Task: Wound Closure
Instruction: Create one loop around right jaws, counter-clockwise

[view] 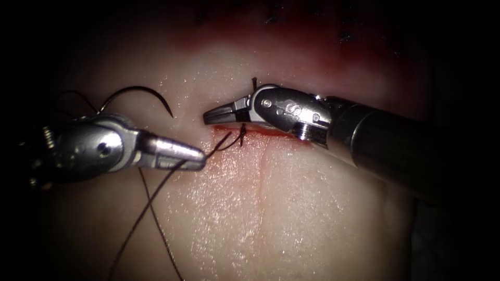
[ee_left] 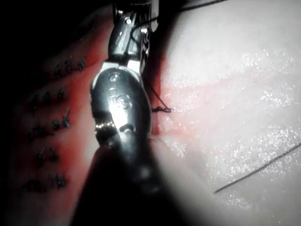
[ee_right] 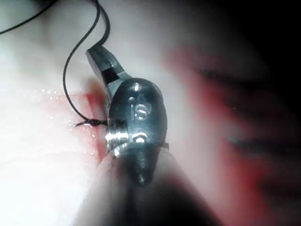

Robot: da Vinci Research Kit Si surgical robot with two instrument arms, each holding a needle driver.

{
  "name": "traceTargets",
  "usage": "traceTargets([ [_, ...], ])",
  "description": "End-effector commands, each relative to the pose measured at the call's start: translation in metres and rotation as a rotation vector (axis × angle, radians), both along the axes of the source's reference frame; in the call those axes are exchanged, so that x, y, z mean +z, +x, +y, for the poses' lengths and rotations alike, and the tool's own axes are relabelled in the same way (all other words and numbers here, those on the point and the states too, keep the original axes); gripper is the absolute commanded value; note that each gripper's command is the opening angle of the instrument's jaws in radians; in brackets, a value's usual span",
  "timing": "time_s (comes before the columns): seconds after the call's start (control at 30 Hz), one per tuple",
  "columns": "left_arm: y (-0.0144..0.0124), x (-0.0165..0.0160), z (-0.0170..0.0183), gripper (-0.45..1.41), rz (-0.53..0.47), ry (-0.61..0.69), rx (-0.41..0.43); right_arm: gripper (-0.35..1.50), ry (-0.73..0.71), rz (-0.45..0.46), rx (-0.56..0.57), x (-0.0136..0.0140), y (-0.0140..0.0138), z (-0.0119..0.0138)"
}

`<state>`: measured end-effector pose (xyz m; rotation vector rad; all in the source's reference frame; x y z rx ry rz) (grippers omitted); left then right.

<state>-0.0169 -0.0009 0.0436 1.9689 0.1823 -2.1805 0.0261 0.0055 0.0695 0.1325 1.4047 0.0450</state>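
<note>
My left tool (view: pixel 200 158) is left of the cut (view: pixel 260 171), its jaws shut on the dark thread (view: pixel 219 147). That thread runs slack from a knot (view: pixel 242 136) on the cut to the jaw tips. The curved needle (view: pixel 143 91) lies free on the tissue (view: pixel 271 218) behind the left tool, outside the tissue and held by neither tool. My right tool (view: pixel 207 117) lies across the cut just above the knot, jaws shut and holding nothing. The knot (ee_right: pixel 91 123) sits beside its wrist, and thread (ee_right: pixel 66 75) curves past the right tool (ee_right: pixel 94 55). The knot (ee_left: pixel 162 109) also shows in the left wrist view.
Two thread strands (view: pixel 151 208) cross and trail down the tissue below the left tool. A short thread end (view: pixel 254 82) sticks up behind the right tool. Red fluid (view: pixel 271 132) lines the cut under the right tool. Dark marks (ee_left: pixel 56 99) dot the tissue beyond.
</note>
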Motion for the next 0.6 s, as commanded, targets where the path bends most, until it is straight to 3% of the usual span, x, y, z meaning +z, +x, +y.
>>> traceTargets([
  [0.03, -0.0005, 0.0004, 0.0011, -0.35, -0.006, -0.002, 0.002, -0.35, -0.005, 0.019, -0.007, 0.0007, 0.0011, -0.0003],
  [0.33, 0.0002, 0.0022, 0.0051, -0.35, 0.011, 0.01, -0.009, -0.35, 0.006, 0.172, -0.026, 0.0004, 0.0026, -0.0015],
  [0.6, 0.0012, 0.0071, 0.0077, -0.35, 0.069, -0.008, -0.034, -0.35, 0.04, 0.282, -0.057, -0.0001, 0.0031, -0.0029],
])
